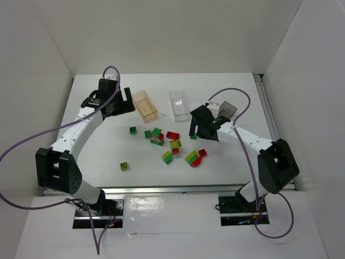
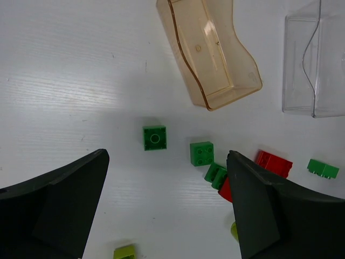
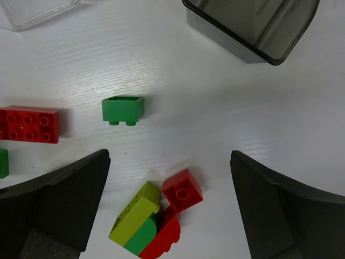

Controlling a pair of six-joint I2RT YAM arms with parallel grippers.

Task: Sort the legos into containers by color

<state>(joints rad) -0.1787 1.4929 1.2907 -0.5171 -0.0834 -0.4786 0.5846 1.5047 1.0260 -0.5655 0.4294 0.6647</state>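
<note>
Lying loose mid-table: glossy studded legos (image 1: 173, 135) in red, green and yellow-green, some stacking two-coloured, several being cut off at wrist-view edges. Standing just beyond, in a far row: translucent rectangular orange-tan container (image 1: 144, 104), clear container (image 1: 178, 105), smoky container (image 1: 228, 109) partly hiding behind the right gripper (image 3: 170, 155). Hovering spread wide, gripping nothing, likewise the left gripper (image 2: 167, 156).

In the left wrist view the orange-tan bin (image 2: 229, 97) runs off the top edge, and the clear bin (image 2: 299, 65) off the top and right. A yellow-green brick (image 2: 125, 252) is cut by the bottom edge. A red brick (image 2: 224, 190) is half hidden behind one finger (image 2: 269, 216) of the left hand (image 2: 167, 156). In the right wrist view the dark grey bin (image 3: 237, 40) is cut by the top edge, and a green brick (image 3: 2, 163) by the left.
</note>
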